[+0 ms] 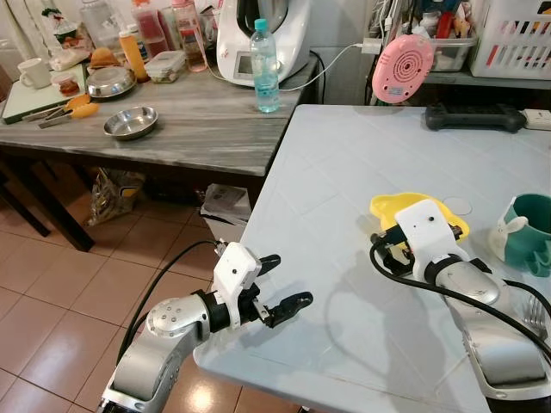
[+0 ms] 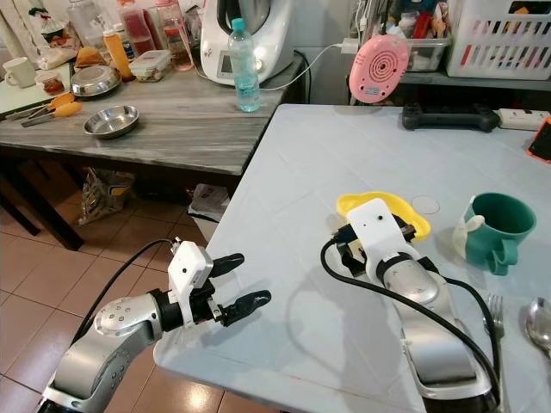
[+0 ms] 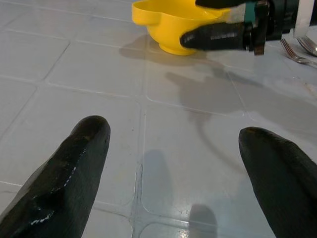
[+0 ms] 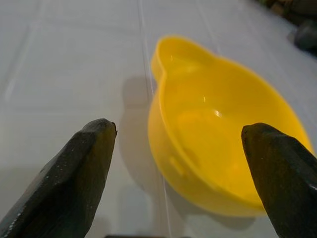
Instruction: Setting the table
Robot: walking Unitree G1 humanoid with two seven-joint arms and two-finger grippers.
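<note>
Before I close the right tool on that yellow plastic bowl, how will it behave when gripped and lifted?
The yellow plastic bowl looks thin-walled and empty, so probably light and fairly stiff. Its glossy surface and the smooth white table suggest it may slide if nudged before the open right tool closes. Its rounded wall could slip between the fingers; pinching the rim seems safer.

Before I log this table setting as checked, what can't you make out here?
- Yellow bowl: in the head views the right gripper's white wrist housing hides most of it.
- Spoon: cut off by the right eye view's edge.
- Green mug: its inside is not visible, so contents unknown.
- Bottles on the far wooden table: labels too small.
</note>
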